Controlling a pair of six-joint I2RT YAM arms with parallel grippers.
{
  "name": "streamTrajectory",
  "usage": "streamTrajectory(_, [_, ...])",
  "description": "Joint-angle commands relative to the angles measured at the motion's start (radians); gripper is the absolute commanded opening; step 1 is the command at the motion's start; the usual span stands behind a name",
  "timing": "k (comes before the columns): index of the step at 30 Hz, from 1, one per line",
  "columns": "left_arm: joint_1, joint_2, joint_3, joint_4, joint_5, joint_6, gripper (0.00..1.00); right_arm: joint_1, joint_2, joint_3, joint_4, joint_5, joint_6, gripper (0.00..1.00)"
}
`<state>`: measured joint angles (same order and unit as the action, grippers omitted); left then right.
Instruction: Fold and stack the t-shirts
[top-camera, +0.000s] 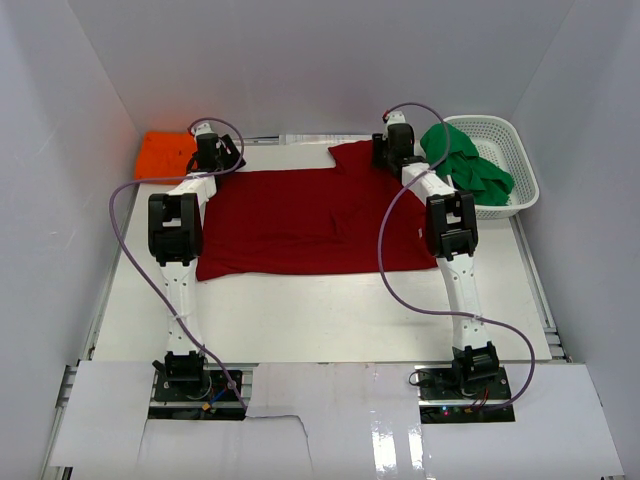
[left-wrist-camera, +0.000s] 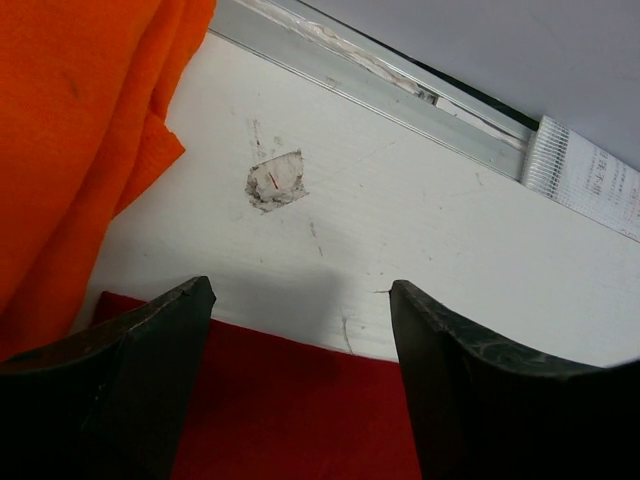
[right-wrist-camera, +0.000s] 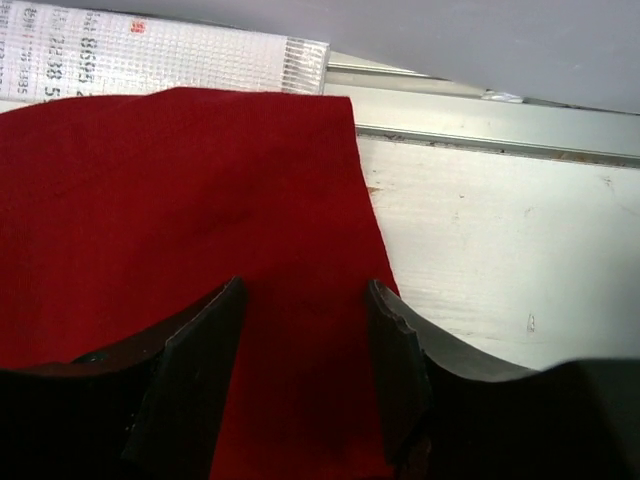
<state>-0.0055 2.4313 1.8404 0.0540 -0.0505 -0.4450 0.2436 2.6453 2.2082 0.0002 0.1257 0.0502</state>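
The dark red t-shirt (top-camera: 300, 220) lies spread flat across the table's middle. My left gripper (top-camera: 213, 150) hovers at its far left corner. In the left wrist view this gripper (left-wrist-camera: 302, 290) is open, its fingers straddling the red hem (left-wrist-camera: 290, 410), with bare table beyond. My right gripper (top-camera: 392, 150) is at the far right sleeve. In the right wrist view it (right-wrist-camera: 306, 287) stands open, jaws narrower, with flat red cloth (right-wrist-camera: 180, 190) between the fingers. The orange t-shirt (top-camera: 165, 153) (left-wrist-camera: 70, 130) lies folded at the back left. The green t-shirt (top-camera: 465, 160) hangs bunched over the basket.
A white lattice basket (top-camera: 520, 170) stands at the back right. A metal rail with a white mesh label strip (left-wrist-camera: 590, 180) (right-wrist-camera: 150, 50) runs along the back edge. A chipped patch (left-wrist-camera: 275, 180) marks the table. White walls enclose three sides.
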Motion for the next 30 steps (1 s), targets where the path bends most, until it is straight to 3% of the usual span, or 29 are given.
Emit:
streamTrajectory(1, [0.004,0.014,0.010,-0.079,-0.022,-0.003,0.83,-0.006,0.010,0.054,-0.061,-0.001,0.004,0.59])
streamTrajectory(3, [0.004,0.005,-0.007,-0.079,-0.022,-0.008,0.82,-0.006,-0.004,0.035,-0.081,-0.001,0.007,0.57])
streamTrajectory(4, [0.004,0.003,-0.012,-0.080,-0.023,-0.009,0.82,-0.007,-0.010,0.024,-0.081,0.003,0.014,0.53])
streamTrajectory(5, [0.004,0.000,-0.015,-0.082,-0.025,-0.009,0.80,-0.009,-0.015,-0.004,-0.072,0.002,0.019,0.42])
streamTrajectory(8, [0.004,-0.006,-0.020,-0.088,-0.026,-0.009,0.74,-0.010,-0.042,-0.045,-0.048,0.000,0.028,0.29])
streamTrajectory(10, [0.004,-0.009,-0.014,-0.101,-0.028,-0.017,0.60,-0.010,-0.053,-0.058,-0.032,-0.005,0.030,0.21])
streamTrajectory(11, [0.004,-0.008,0.005,-0.126,-0.022,-0.021,0.43,-0.010,-0.059,-0.048,-0.037,-0.015,0.031,0.17])
streamTrajectory(15, [0.004,-0.018,0.008,-0.149,-0.020,-0.023,0.35,-0.010,-0.082,-0.065,-0.046,-0.020,0.037,0.15])
streamTrajectory(23, [0.004,-0.118,-0.130,-0.151,-0.051,-0.027,0.21,-0.009,-0.203,-0.298,0.024,-0.044,0.059,0.13])
streamTrajectory(30, [0.004,-0.184,-0.168,-0.158,-0.061,-0.023,0.34,-0.009,-0.238,-0.355,0.024,-0.060,0.059,0.14])
